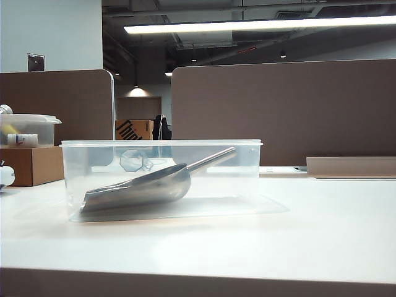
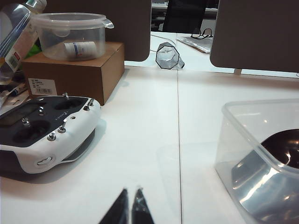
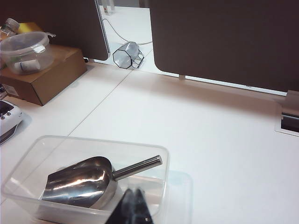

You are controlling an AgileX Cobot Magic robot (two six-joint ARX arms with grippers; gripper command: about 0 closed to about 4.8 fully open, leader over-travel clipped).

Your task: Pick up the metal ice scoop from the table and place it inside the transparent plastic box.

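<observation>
The metal ice scoop (image 1: 145, 185) lies inside the transparent plastic box (image 1: 161, 145) on the table (image 1: 322, 229), its rod handle (image 3: 138, 167) leaning up toward the box wall. No arm shows in the exterior view. In the right wrist view my right gripper (image 3: 134, 192) is shut and empty, high above the box's near rim (image 3: 164, 158), clear of the scoop (image 3: 79, 181). My left gripper (image 2: 131, 190) is shut with nothing in it, low over bare tabletop, with the box (image 2: 243, 135) off to one side of it.
A white handheld controller (image 2: 46, 135) lies by the left gripper. Behind it a brown cardboard box (image 2: 79, 70) carries a small lidded clear container (image 2: 72, 35). A tipped glass (image 2: 167, 56) lies near the brown partitions (image 1: 284, 111). A recessed socket (image 3: 290, 116) sits at the far right.
</observation>
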